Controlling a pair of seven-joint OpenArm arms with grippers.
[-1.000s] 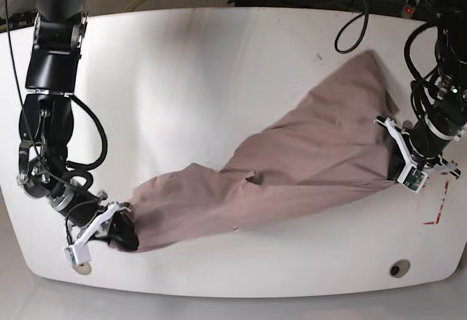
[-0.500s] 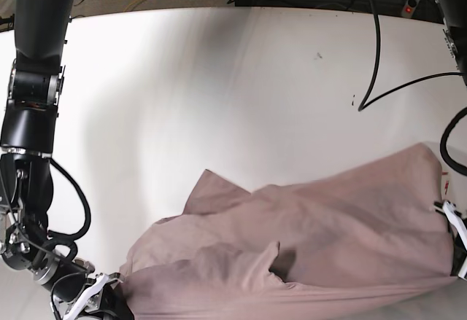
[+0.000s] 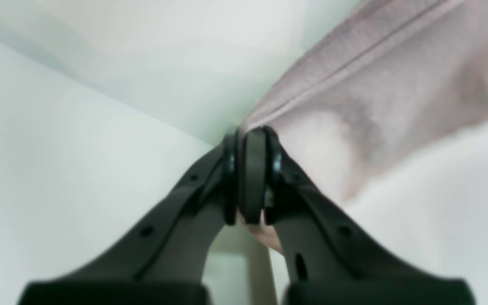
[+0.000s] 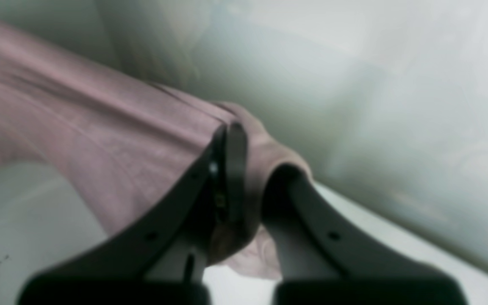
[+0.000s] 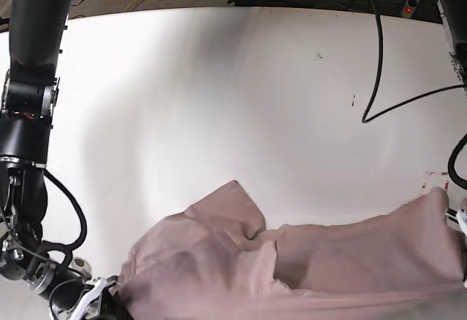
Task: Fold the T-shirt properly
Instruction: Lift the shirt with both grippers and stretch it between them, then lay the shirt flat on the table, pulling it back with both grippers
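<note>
The mauve-brown T-shirt [image 5: 292, 269] hangs stretched low across the near edge of the white table [image 5: 219, 101], with a loose flap lying on the table at its upper left. At the bottom left of the base view, my right gripper [image 5: 102, 294] is shut on one end of it. The right wrist view shows cloth [image 4: 100, 127] bunched between that gripper's jaws [image 4: 252, 169]. My left gripper [image 3: 250, 135] is shut on a hemmed edge of the T-shirt [image 3: 375, 84]. In the base view it is almost wholly past the right edge.
A black cable [image 5: 379, 79] loops down over the back right of the table. Red tape marks [image 5: 432, 178] lie near the right edge. My right arm's dark links [image 5: 29, 116] stand along the left side.
Both grippers have drawn the T-shirt toward the near edge of the table. Its far corner has been pulled in from the back right, and the cloth now sits lower in the base view.
</note>
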